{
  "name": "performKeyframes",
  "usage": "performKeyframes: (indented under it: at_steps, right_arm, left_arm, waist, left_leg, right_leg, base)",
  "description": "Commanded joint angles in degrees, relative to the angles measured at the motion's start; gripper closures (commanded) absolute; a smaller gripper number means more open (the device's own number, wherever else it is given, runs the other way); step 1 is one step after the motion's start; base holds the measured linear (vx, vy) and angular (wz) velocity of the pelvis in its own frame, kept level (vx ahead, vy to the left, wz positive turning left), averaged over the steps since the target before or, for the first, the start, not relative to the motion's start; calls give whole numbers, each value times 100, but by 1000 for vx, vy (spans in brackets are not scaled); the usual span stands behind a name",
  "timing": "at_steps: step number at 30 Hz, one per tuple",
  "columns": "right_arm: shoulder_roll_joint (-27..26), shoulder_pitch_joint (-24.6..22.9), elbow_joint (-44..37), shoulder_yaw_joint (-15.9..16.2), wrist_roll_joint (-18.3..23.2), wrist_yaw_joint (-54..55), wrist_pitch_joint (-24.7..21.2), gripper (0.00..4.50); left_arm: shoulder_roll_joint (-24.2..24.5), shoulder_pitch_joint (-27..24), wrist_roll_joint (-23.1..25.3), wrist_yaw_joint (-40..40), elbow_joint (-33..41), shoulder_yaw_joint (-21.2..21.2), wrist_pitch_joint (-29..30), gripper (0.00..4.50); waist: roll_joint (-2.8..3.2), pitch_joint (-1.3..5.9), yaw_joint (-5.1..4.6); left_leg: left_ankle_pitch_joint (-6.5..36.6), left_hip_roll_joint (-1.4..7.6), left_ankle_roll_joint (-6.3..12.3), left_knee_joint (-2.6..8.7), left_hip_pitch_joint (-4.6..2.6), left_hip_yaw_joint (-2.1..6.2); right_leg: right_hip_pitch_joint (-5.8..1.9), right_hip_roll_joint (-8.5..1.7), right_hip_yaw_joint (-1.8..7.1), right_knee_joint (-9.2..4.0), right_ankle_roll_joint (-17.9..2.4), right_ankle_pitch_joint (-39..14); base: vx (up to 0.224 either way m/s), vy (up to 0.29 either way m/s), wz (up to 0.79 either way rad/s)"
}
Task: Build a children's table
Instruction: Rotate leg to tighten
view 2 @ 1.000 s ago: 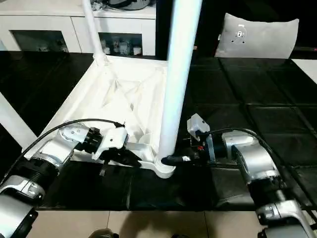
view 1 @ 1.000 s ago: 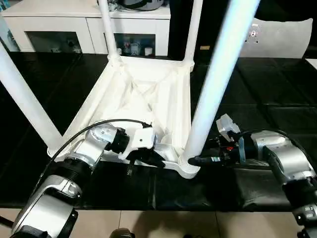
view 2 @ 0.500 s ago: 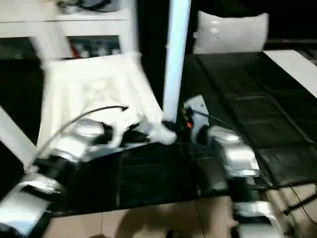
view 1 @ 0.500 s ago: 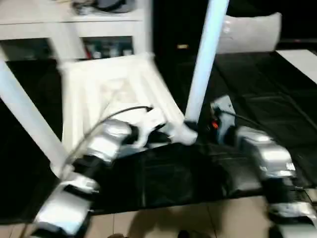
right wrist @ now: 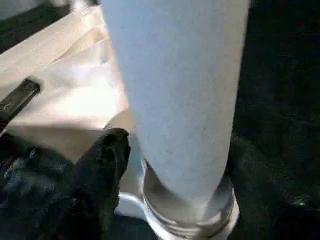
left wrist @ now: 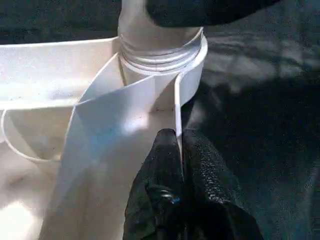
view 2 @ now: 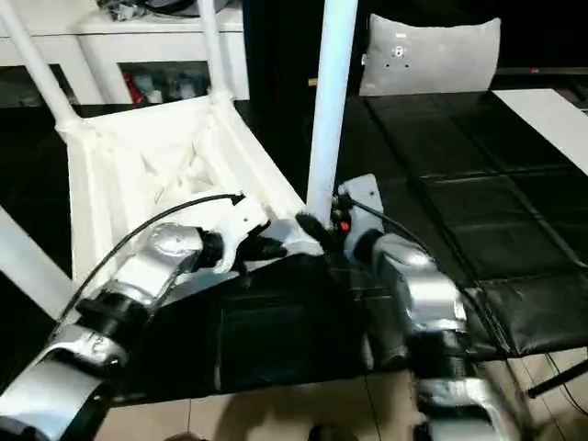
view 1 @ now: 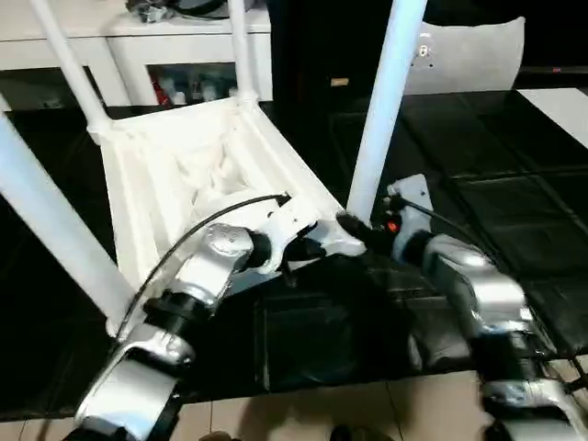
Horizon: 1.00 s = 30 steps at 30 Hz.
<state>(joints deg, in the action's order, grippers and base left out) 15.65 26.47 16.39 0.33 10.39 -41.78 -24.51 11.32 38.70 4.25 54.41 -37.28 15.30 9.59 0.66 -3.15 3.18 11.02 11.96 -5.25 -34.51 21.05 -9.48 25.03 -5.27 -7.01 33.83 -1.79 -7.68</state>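
in the left eye view, the children's table [view 1: 175, 165] lies upside down on the big black work table [view 1: 514, 184], with its ribbed underside facing up. four white legs stand up from its corner sockets. the near right leg [view 1: 381, 101] rises from the socket at the corner closest to both grippers. the left gripper [view 1: 299, 262] reaches from the left to the near edge of the tabletop, just beside that corner. the right gripper [view 1: 354, 228] comes from the right, and its black fingers are at the base of the near right leg. a white cabinet [view 1: 138, 37] stands behind the work table, and a grey cushion [view 1: 469, 55] is at the back right.

in the right eye view, the same scene shows; the right gripper's silver forearm [view 2: 413, 294] crosses the black cover toward the leg.

in the left wrist view, the left gripper's fingers [left wrist: 165, 170] are pressed together on the thin white rim of the tabletop [left wrist: 125, 100], just before the round socket [left wrist: 165, 60].

in the right wrist view, one black finger [right wrist: 107, 160] of the right gripper stands beside the leg's base; i cannot tell if the gripper is spread or pinching the leg.
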Motion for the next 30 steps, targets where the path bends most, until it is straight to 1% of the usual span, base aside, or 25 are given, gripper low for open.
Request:
performKeyframes:
  at_steps: [1, 3, 5, 6, 7, 8, 9, 10, 11, 12, 13, 14, 15, 16, 17, 18, 20, 21, 23, 24, 27, 30]
  right_arm:
    - [162, -44, -119, 56, 66, -406, 144, 77]
    - [419, -49, -101, 77, 150, -885, 246, 59]
    - [657, -49, -80, 158, 165, -1255, 326, 50]
    - [754, -47, -70, 200, 185, -1437, 368, 38]
    - [871, -44, -50, 251, 206, -1659, 421, 38]
    - [1017, -21, 12, 340, 171, -1917, 535, 24]
    - [1178, 34, 129, 459, 112, -2186, 709, 17]
    - [1242, 62, 185, 517, 80, -2303, 798, 17]
    - [1284, 82, 223, 561, 61, -2397, 863, 17]
    - [1359, 89, 238, 646, 87, -2720, 989, 17]
    - [1359, 89, 238, 646, 87, -2720, 989, 17]
    - [1390, 79, 221, 683, 115, -2883, 1033, 17]
    - [1430, 69, 172, 732, 283, -3244, 919, 17]
    - [1428, 72, 139, 769, 409, -3481, 820, 32]
    - [1425, 73, 133, 777, 428, -3522, 810, 44]
    - [1424, 83, 136, 796, 464, -3607, 758, 51]
    - [1426, 91, 140, 819, 484, -3664, 710, 63]
    - [1434, 115, 187, 877, 509, -3751, 701, 77]
    - [1425, 155, 279, 965, 527, -3861, 683, 95]
    - [1424, 186, 355, 1019, 525, -4003, 653, 100]
    - [1450, 177, 346, 1080, 532, -4177, 642, 133]
    - [1460, 167, 311, 1081, 563, -4256, 568, 154]
  left_arm:
    - [121, 109, -156, 377, 331, 10, -419, 450]
    - [312, 77, -158, 707, 274, 77, -581, 450]
    - [466, 70, -132, 966, 207, 159, -802, 450]
    - [514, 64, -169, 1127, 187, 176, -919, 450]
    - [568, 57, -207, 1298, 170, 194, -994, 450]
    - [663, 56, -209, 1551, 146, 267, -1170, 450]
    - [764, 62, -225, 1862, 105, 345, -1390, 450]
    - [804, 65, -237, 1998, 92, 378, -1474, 450]
    - [827, 68, -254, 2100, 85, 397, -1530, 450]
    - [841, 74, -318, 2314, 74, 415, -1616, 450]
    - [841, 74, -318, 2314, 74, 415, -1616, 450]
    - [842, 75, -347, 2402, 75, 423, -1647, 450]
    - [865, 69, -402, 2618, 107, 483, -1715, 450]
    - [888, 53, -430, 2770, 174, 545, -1719, 450]
    - [892, 49, -435, 2797, 190, 556, -1714, 450]
    - [890, 53, -438, 2858, 205, 573, -1731, 450]
    - [886, 55, -439, 2901, 222, 586, -1728, 450]
    - [882, 72, -437, 2966, 203, 603, -1768, 450]
    - [877, 104, -423, 3025, 159, 631, -1829, 450]
    - [857, 139, -397, 3014, 88, 619, -1909, 450]
    - [857, 189, -340, 2955, -34, 617, -2004, 450]
    - [871, 198, -339, 2965, -74, 619, -2029, 450]
  waist:
    - [-20, 480, 46]
    - [-24, 466, 73]
    - [-22, 469, 103]
    - [-24, 465, 132]
    - [-24, 466, 148]
    - [-28, 473, 190]
    - [-31, 471, 215]
    - [-20, 475, 240]
    - [-30, 481, 247]
    - [-20, 483, 286]
    - [-49, 485, 298]
    - [-35, 487, 335]
    - [-31, 486, 360]
    - [-32, 488, 374]
    - [-35, 489, 394]
    - [-72, 485, 416]
    - [-60, 476, 453]
    - [-71, 475, 467]
    - [-69, 471, 464]
    - [-64, 475, 464]
    - [-77, 468, 460]
    - [-83, 472, 460]
  left_leg:
    - [845, 34, 554, 326, -2, -32]
    - [922, 42, 525, 333, -19, -35]
    - [947, 46, 523, 330, -36, -35]
    - [932, 52, 513, 331, -31, -38]
    - [929, 56, 505, 332, -28, -38]
    - [935, 65, 505, 331, -28, -32]
    - [953, 76, 502, 332, -45, -45]
    - [939, 82, 499, 331, -61, -47]
    - [913, 88, 497, 326, -58, -49]
    - [890, 90, 497, 321, -49, -57]
    - [903, 92, 505, 320, -48, -62]
    - [899, 105, 510, 322, -57, -60]
    - [909, 111, 533, 321, -52, -58]
    - [905, 112, 547, 321, -45, -56]
    - [884, 121, 562, 323, -36, -51]
    - [879, 118, 546, 324, -36, -54]
    - [889, 112, 495, 325, -40, -56]
    - [906, 110, 457, 329, -43, -55]
    - [927, 101, 426, 332, -28, -50]
    - [946, 102, 415, 332, -37, -48]
    - [944, 84, 403, 328, -24, -51]
    - [908, 75, 404, 327, -17, -46]
  right_leg:
    - [-522, -256, 250, -439, -849, -1720]
    - [-505, -257, 255, -455, -802, -1857]
    - [-495, -260, 257, -460, -782, -1922]
    - [-492, -252, 258, -450, -780, -1923]
    - [-497, -257, 259, -445, -775, -1927]
    - [-491, -270, 255, -445, -756, -1951]
    - [-475, -267, 268, -434, -766, -1938]
    - [-462, -271, 274, -428, -804, -1883]
    - [-459, -270, 282, -408, -848, -1782]
    - [-458, -263, 287, -375, -960, -1598]
    - [-462, -261, 285, -370, -974, -1587]
    - [-457, -266, 289, -354, -1001, -1558]
    - [-464, -272, 290, -350, -1027, -1546]
    - [-469, -273, 291, -346, -1036, -1531]
    - [-473, -280, 297, -334, -1044, -1489]
    - [-472, -284, 295, -346, -1022, -1550]
    - [-460, -289, 295, -360, -960, -1736]
    - [-458, -292, 292, -372, -904, -1840]
    - [-468, -293, 284, -387, -810, -1988]
    - [-461, -293, 279, -399, -761, -2067]
    - [-459, -282, 267, -428, -660, -2231]
    - [-464, -273, 257, -437, -577, -2305]
  base:
    - [0, 0, 0]
    - [0, 0, 0]
    - [0, 0, 0]
    - [0, 0, 0]
    - [0, 0, 0]
    - [0, 0, 0]
    - [0, 0, 0]
    - [0, 0, 0]
    - [0, 0, 0]
    - [0, 0, 0]
    - [0, 0, 0]
    - [0, 0, 0]
    - [0, 0, 0]
    - [0, 0, 0]
    - [0, 0, 0]
    - [0, 0, 0]
    - [0, 0, 0]
    - [0, 0, 0]
    - [0, 0, 0]
    - [0, 0, 0]
    - [0, 0, 0]
    - [0, 0, 0]
